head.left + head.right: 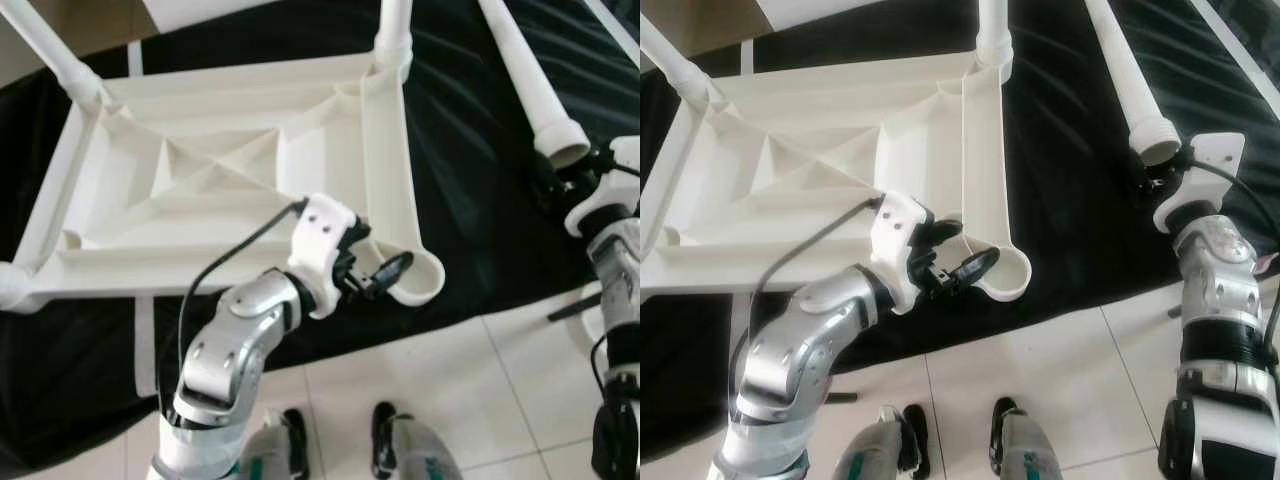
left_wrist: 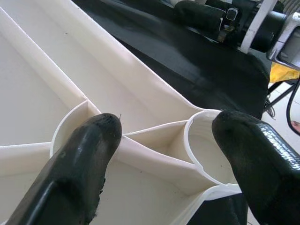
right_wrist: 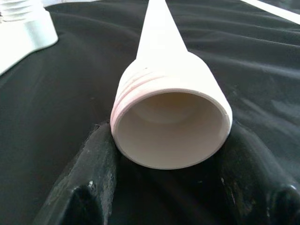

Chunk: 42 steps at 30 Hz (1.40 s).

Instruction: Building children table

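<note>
White plastic tabletop (image 1: pixel 230 180) upside-down on black cloth (image 1: pixel 480 200). L gripper (image 1: pixel 385 278) spread at empty corner socket (image 2: pixel 211 150). R gripper (image 3: pixel 164 187) pinching loose leg (image 1: pixel 1130 90) by threaded end.

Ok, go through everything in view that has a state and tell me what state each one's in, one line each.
Tabletop: upside down on the black cloth, ribs showing.
Near corner socket: empty, no leg screwed in.
Attached legs: fitted at three corners.
Loose leg: lying on the cloth, threaded hollow end toward the robot.
Left gripper: open, fingers straddling the empty socket.
Right gripper: fingers either side of the loose leg's threaded end, touching it.
</note>
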Tool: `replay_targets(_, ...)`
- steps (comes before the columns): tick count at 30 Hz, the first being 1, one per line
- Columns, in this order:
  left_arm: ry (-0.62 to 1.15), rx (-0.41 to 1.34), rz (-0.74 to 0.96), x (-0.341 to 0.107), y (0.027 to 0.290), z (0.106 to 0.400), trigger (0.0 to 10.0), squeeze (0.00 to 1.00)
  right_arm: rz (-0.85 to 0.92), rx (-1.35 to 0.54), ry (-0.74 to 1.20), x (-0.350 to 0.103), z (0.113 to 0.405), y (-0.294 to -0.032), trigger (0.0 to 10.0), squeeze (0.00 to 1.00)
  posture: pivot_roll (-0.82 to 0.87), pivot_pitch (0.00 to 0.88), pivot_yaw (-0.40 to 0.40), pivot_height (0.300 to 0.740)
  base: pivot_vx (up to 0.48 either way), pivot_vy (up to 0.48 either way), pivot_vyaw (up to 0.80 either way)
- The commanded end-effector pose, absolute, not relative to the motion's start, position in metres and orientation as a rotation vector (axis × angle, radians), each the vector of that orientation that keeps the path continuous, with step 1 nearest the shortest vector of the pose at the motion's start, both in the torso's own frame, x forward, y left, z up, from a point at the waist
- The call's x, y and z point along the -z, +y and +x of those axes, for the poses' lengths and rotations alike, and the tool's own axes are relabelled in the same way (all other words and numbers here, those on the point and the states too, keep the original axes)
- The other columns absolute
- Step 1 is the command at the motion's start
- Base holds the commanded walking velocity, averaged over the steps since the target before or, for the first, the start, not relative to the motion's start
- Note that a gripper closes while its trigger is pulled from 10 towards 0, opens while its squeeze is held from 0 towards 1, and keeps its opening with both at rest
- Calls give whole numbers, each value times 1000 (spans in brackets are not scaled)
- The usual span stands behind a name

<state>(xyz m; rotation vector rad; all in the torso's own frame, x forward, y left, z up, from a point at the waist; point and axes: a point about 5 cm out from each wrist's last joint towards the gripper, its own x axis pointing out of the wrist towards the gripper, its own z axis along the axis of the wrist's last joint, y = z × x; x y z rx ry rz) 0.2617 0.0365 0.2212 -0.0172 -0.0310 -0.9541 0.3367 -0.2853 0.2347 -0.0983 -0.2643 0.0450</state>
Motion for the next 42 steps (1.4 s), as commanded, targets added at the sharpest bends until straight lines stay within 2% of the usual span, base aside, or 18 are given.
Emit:
replay_targets(1, 30, 945, -20, -211, 34, 262, 10000, 0, -38, -21, -176, -204, 327, -278, 10000, 0, 56, 314, 102, 740, 0, 0, 0)
replay_targets(17, -31, 929, 16, -219, 32, 279, 10000, 0, 31, 164, -119, -171, 283, -247, 10000, 0, 26, 236, 71, 740, 0, 0, 0)
replay_targets(26, -153, 999, 33, -238, 39, 285, 10000, 0, 41, 148, -71, -160, 272, -230, 10000, 0, -4, 163, 23, 740, 0, 0, 0)
replay_targets(31, -180, 1023, 29, -241, 39, 281, 10000, 0, 52, 137, -63, -158, 269, -223, 10000, 0, -3, 156, 16, 740, 0, 0, 0)
replay_targets(34, -249, 1048, 89, -242, 42, 271, 10000, 0, 95, 126, -37, -151, 264, -210, 10000, 0, 9, 136, -6, 740, 0, 0, 0)
replay_targets(42, -264, 1038, 141, -242, 48, 271, 10000, 0, 116, 135, -28, -148, 256, -194, 10000, 0, 4, 125, -17, 740, 0, 0, 0)
